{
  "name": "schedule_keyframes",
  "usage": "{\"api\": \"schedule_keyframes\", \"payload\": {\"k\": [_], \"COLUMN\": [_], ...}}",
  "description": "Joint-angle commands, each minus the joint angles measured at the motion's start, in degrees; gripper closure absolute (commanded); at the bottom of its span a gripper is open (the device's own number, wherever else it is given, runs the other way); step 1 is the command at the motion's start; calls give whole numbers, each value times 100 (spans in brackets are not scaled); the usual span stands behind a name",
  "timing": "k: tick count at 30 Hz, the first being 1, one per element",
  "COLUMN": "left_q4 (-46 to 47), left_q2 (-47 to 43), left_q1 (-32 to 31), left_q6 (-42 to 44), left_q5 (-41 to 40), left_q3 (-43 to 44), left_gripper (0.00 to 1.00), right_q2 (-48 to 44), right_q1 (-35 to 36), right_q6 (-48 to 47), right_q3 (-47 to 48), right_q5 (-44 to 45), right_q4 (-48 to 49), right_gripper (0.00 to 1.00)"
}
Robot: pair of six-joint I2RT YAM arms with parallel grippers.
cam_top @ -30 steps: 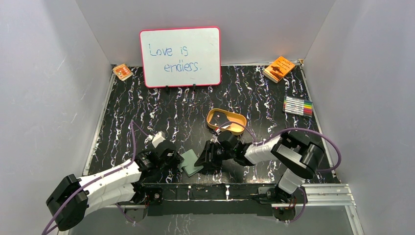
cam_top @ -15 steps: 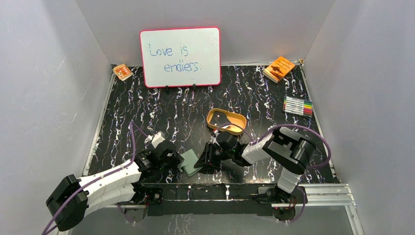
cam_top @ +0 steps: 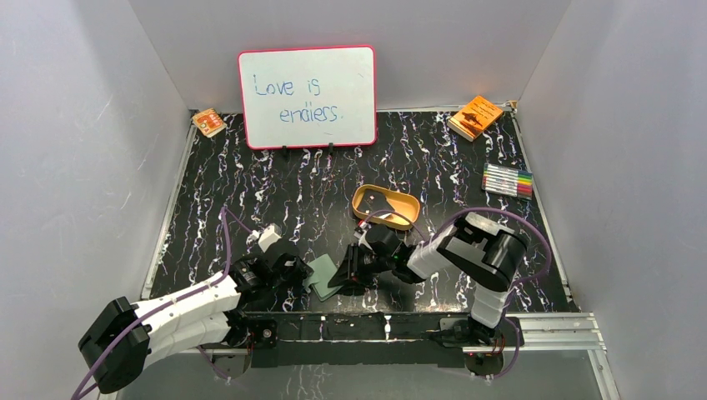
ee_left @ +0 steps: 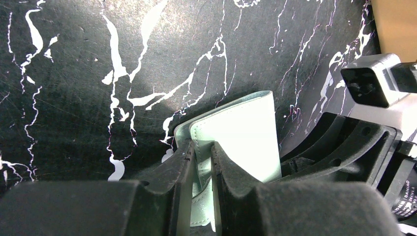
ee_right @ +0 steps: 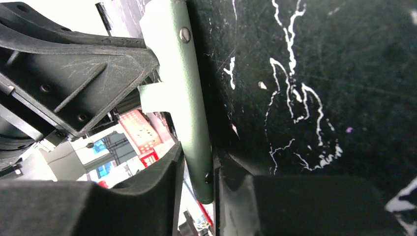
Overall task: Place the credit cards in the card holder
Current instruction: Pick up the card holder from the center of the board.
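Observation:
The sage-green card holder [cam_top: 323, 277] lies tilted near the table's front, held between both arms. My left gripper [cam_top: 305, 273] is shut on its left edge; the left wrist view shows the pale green leather [ee_left: 241, 132] pinched between the fingers of that gripper [ee_left: 200, 147]. My right gripper [cam_top: 343, 278] has come in from the right. In the right wrist view a green flap [ee_right: 184, 98] with a metal snap [ee_right: 185, 34] runs between the jaws of the right gripper [ee_right: 196, 162], which press on it. A dark credit card shows in the orange tray.
A tan-orange oval tray [cam_top: 385, 206] sits just behind the right gripper. A whiteboard [cam_top: 307, 97] stands at the back. An orange booklet [cam_top: 474, 116] lies at the back right and a small orange packet [cam_top: 208, 122] at the back left. Coloured markers [cam_top: 508, 180] lie on the right.
The right gripper's jaws have narrowed onto the card holder's flap, and the right arm's elbow has swung left. The left arm and card holder have stayed put.

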Motion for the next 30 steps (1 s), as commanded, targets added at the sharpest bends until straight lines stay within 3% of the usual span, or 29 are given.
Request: {"api": "schedule_keyframes", "payload": {"k": [1,4,7,9,12,15,18,23,27,30], "left_q4": [-1051,-1358,-1951,-2475,-3267,-3884,-4155,-3582,-2688,-1712], "left_q2": [295,142,-157,-388,-713,-974,-1086,-944,-513,-239], "left_q1": [-36,-31,-31,-31,-33,-33,-25,-26,-30,-31], "left_q6": [130,127,232,252,246,296,543,1438,2009,2489], "left_q5": [261,173,-56,-295,-701,-1104,-1567,-1867,-1609,-1246], "left_q3": [-436,-223,339,851,1866,2818,3688,4757,5510,5907], "left_gripper": [100,96,61,37,20,12,11,10,9,9], "right_q2": [51,-195,-624,-1035,-1736,-2481,-3022,-3200,-3338,-3547], "right_q1": [80,83,72,75,71,68,74,107,362,644], "right_q6": [-5,-185,-588,-968,-1769,-2859,-4055,-5952,-7603,-9394], "right_q3": [218,217,339,477,864,1515,2376,3796,4354,4067], "right_q5": [32,91,200,367,761,1353,2336,4353,6428,7805], "right_q4": [595,378,-377,-1134,-2698,-4337,-5870,-7470,-7172,-5510], "right_gripper": [75,90,100,100,100,100,100,100,100,100]}}
